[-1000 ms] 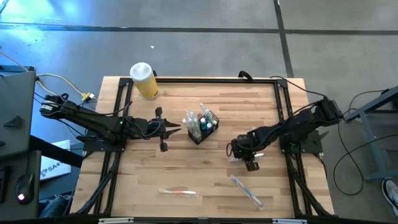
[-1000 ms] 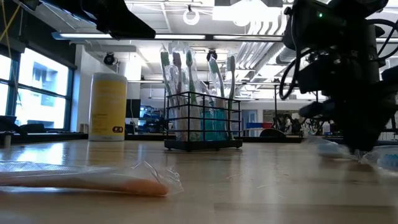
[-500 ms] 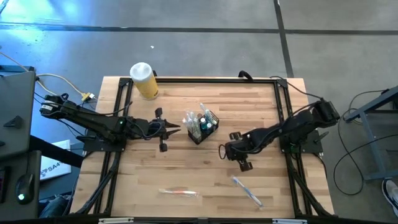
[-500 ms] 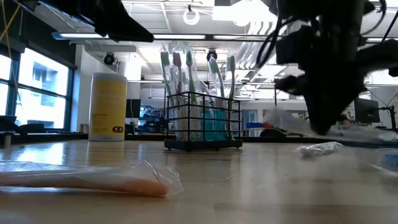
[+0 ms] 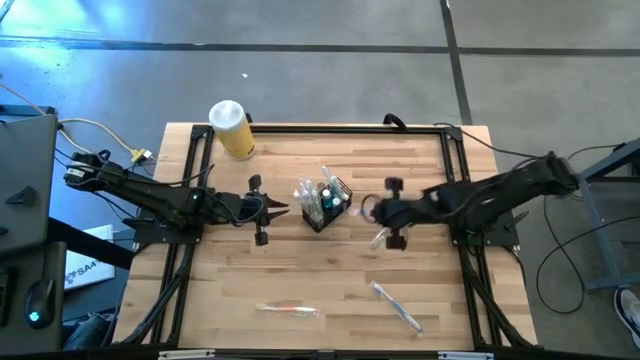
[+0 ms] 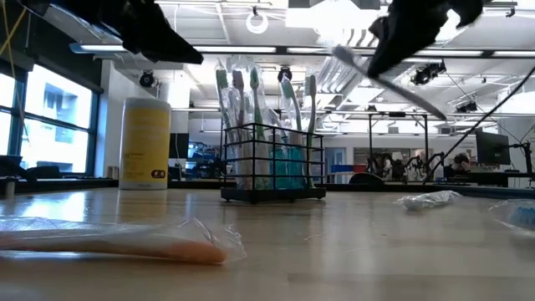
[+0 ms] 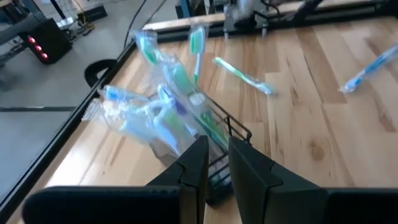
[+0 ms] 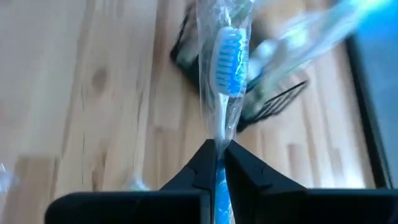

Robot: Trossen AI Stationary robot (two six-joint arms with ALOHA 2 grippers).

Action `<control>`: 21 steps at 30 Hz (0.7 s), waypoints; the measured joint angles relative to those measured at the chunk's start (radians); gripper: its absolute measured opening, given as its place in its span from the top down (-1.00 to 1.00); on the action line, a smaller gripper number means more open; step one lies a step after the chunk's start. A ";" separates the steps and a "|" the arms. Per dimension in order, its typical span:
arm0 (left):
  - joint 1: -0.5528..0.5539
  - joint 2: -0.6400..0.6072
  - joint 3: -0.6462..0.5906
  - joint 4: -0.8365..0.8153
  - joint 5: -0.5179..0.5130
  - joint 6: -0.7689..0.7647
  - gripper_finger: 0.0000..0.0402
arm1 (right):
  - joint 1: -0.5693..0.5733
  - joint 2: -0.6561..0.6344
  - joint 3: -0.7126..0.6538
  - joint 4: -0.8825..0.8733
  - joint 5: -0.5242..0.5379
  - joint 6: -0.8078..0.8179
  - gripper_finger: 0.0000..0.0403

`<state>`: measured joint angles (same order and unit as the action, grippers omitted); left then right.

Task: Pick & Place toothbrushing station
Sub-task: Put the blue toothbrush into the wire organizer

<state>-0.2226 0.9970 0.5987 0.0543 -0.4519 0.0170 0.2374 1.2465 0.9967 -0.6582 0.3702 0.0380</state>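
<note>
The black slatted caddy (image 5: 323, 204) stands on its base at the table's middle, with several wrapped toothbrushes upright in it; it also shows in the low view (image 6: 272, 163) and the left wrist view (image 7: 214, 146). My right gripper (image 5: 378, 211) is just right of the caddy, raised above the table, shut on a blue toothbrush in clear wrap (image 8: 226, 56). In the low view this toothbrush (image 6: 380, 77) slants high above the table. My left gripper (image 5: 283, 208) is part open and empty, just left of the caddy. My right gripper pinches the wrapped blue toothbrush by its handle (image 8: 219, 140), below the bristle head, between its two fingers. The brush runs across the fingers, its head out to the side toward the caddy. It is lifted clear of the table and tilted.
A yellow jar with a white lid (image 5: 231, 128) stands at the far left. A wrapped toothbrush (image 5: 287, 310) lies near the front edge, and another (image 5: 397, 305) at the front right. Black rails run along the table's edges.
My right gripper has risen from the table at the front right and gone toward the far edge, up to the caddy's right side, turning as it went. The wrapped blue toothbrush has come up with it, lifted clear of the table.
</note>
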 joint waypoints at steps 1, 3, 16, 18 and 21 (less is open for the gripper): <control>0.000 0.000 0.000 -0.008 0.000 0.000 0.71 | -0.011 -0.035 -0.016 0.030 -0.002 -0.008 0.92; 0.000 0.000 0.000 -0.019 0.000 -0.001 0.71 | -0.038 -0.098 -0.054 0.126 -0.006 -0.032 0.92; 0.000 0.000 0.000 -0.055 0.080 0.002 0.71 | -0.327 -0.186 -0.499 1.182 -0.265 -0.224 0.92; 0.000 0.000 0.000 -0.059 0.081 0.004 0.71 | -0.365 -0.150 -0.545 1.347 -0.324 -0.226 0.92; 0.000 0.000 0.000 -0.059 0.081 0.004 0.71 | -0.413 -0.084 -0.563 1.532 -0.385 -0.226 0.92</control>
<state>-0.2227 0.9974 0.5987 -0.0049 -0.3710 0.0212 -0.1755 1.1629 0.4333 0.8741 -0.0143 -0.1884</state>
